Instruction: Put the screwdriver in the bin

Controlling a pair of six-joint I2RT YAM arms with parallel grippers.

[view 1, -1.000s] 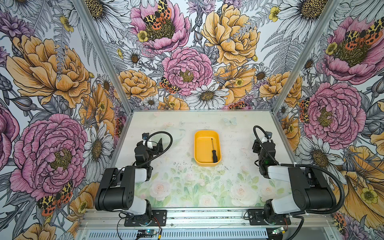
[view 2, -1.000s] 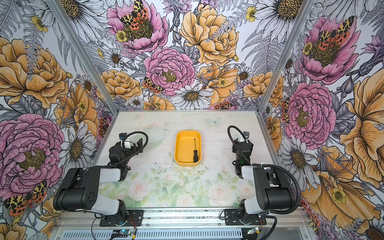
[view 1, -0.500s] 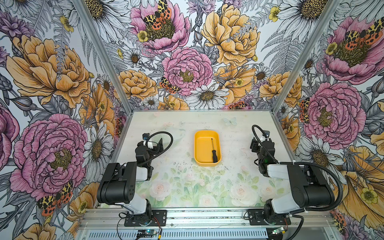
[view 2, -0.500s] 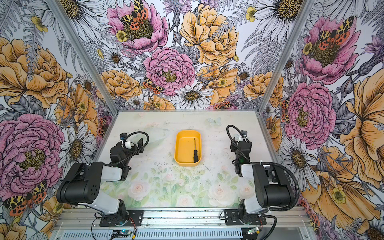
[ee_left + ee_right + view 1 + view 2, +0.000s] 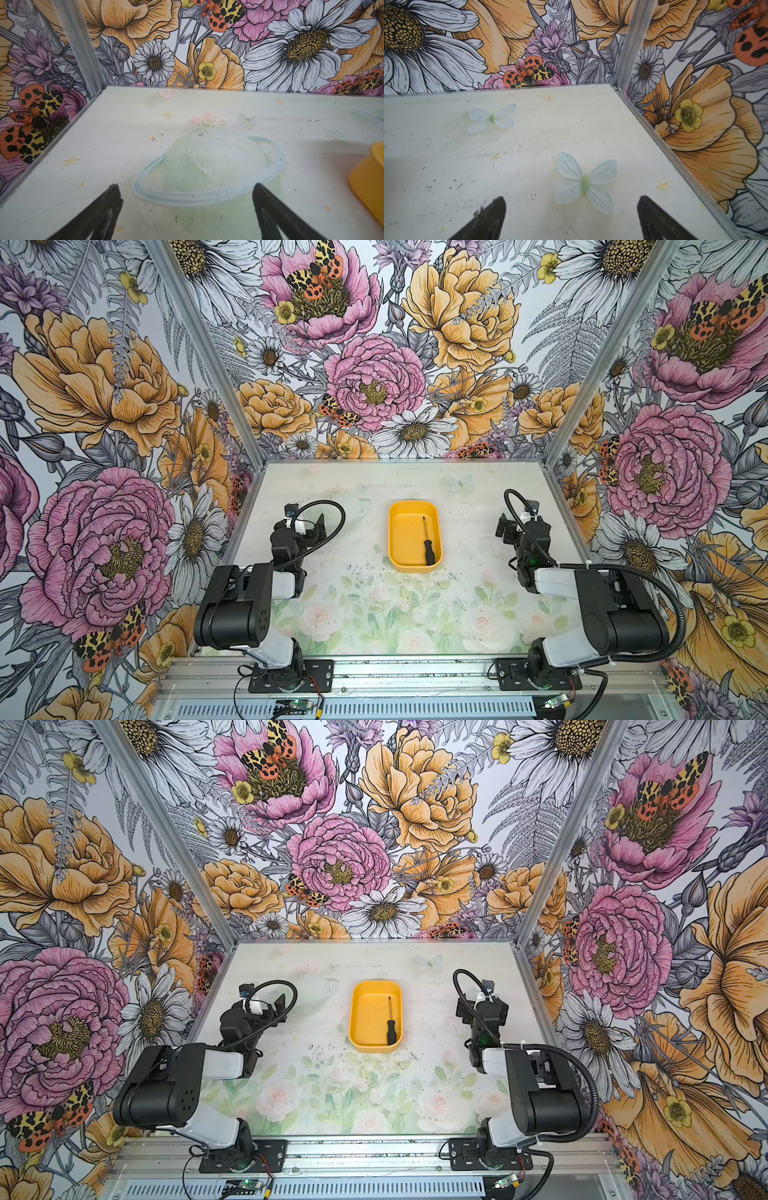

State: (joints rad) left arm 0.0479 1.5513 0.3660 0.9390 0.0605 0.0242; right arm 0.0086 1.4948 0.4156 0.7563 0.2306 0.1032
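The screwdriver [image 5: 427, 542] [image 5: 390, 1023], slim with a black handle, lies lengthwise along the right inside wall of the yellow-orange bin [image 5: 393, 531] [image 5: 354, 1016] at mid-table, handle toward the front. My left gripper [image 5: 307, 520] [image 5: 269, 1001] rests well to the bin's left, open and empty [image 5: 187, 191]; a corner of the bin [image 5: 369, 182] shows at the edge of the left wrist view. My right gripper [image 5: 521, 526] [image 5: 482, 1007] sits well to the bin's right, open and empty [image 5: 571, 202] over bare table.
Flowered walls with metal corner posts [image 5: 561, 435] close in the table on three sides. Both arm bases stand on the front rail [image 5: 374, 672]. Printed butterflies [image 5: 585, 182] and a ringed planet [image 5: 207, 166] mark the tabletop.
The right gripper's jaws have spread wider and it has drifted slightly back and toward the bin. The left arm has shifted a little at its elbow. The screwdriver has stayed in the bin.
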